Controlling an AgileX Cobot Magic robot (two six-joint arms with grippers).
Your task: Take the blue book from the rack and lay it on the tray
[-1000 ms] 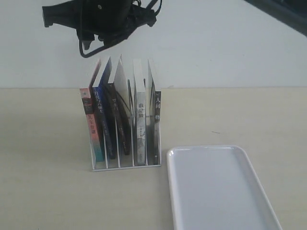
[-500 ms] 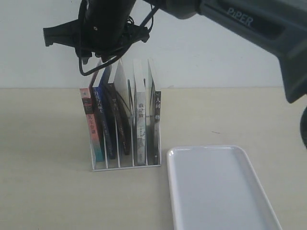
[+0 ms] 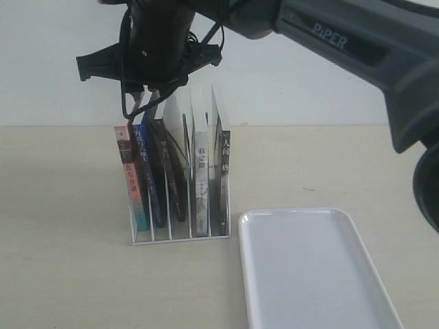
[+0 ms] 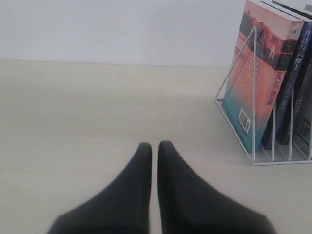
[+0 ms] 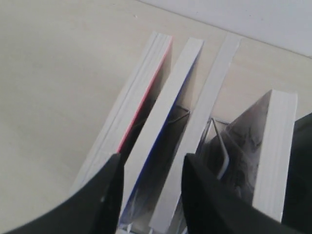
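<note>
Upright in the rack (image 3: pixel 182 238), second slot from the left in the exterior view: the blue book (image 3: pixel 145 168), leaning slightly, spine toward the camera. Hemmed in closely on both sides, by the pink-and-teal book (image 3: pixel 132 181) in the end slot and by a black-spined book (image 3: pixel 171 178) in the next, with thin wire dividers (image 3: pixel 170 223) between. Further along, a pale-spined book (image 3: pixel 201 185), then a dark-spined book with white characters (image 3: pixel 224 171) at the far end.

Stretched in from the upper right of that view, across and over the left half of the rack: the right arm (image 3: pixel 343 41). Hides the tops of the leftmost books behind its black wrist.

From the right wrist camera, looking down on the page edges: the right gripper (image 5: pixel 152 163), spread wide enough for one book with room to spare. One finger (image 5: pixel 107 200) over the pink-edged pages, the other finger (image 5: pixel 200 195) over the white page edge of the black-spined neighbour, the blue book's top edge between the two (contact with either: impossible to tell). Nothing clamped.

Off to the side of the rack, low over the table (image 4: pixel 73 107): the left gripper (image 4: pixel 152 145), fingers drawn together to a hairline slit, holding nothing.

Flat on the table in front and to the right of the rack, near its corner but apart from it: the tray (image 3: pixel 309 274), long side running toward the camera.
</note>
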